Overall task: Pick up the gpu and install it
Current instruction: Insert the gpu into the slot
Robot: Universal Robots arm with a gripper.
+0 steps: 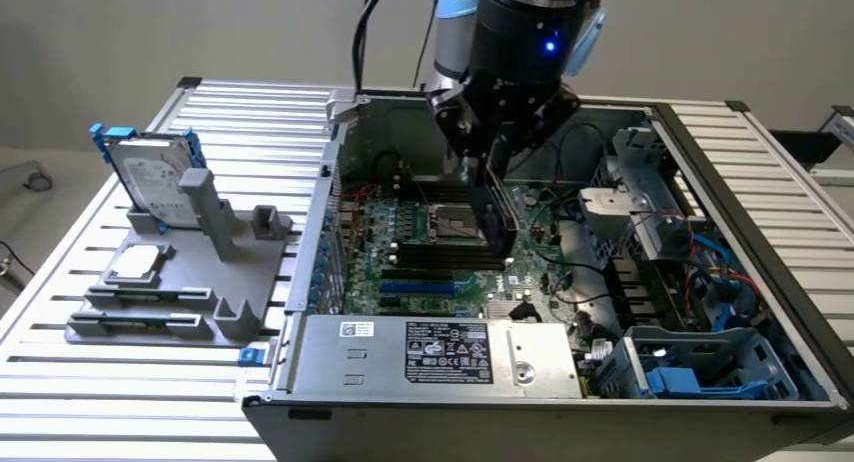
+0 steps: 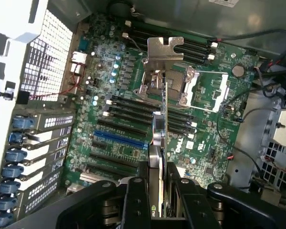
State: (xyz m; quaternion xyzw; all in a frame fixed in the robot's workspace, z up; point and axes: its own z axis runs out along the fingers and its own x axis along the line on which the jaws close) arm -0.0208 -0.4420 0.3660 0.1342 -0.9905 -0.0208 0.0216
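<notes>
Gpu [image 2: 159,133] is clamped edge-on in the gripper [image 2: 157,200], whose jaws are closed narrowly on it. It hangs above the green motherboard [image 2: 119,143] inside the open computer case [image 1: 747,244] on the slatted bench [image 1: 240,112].

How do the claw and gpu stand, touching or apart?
Touching. The wrist view shows the claw clamped on both faces of the gpu, held edge-on above the motherboard.

The gpu [image 2: 158,129] has a bright, smooth metal bracket [image 2: 163,47]. The gripper [image 2: 157,183] is matt black. The motherboard [image 2: 124,109] is green and slightly glossy. The case [image 1: 441,350] is dull grey sheet metal, the table [image 1: 120,412] ribbed shiny metal, and the stand [image 1: 214,282] matt grey plastic.
</notes>
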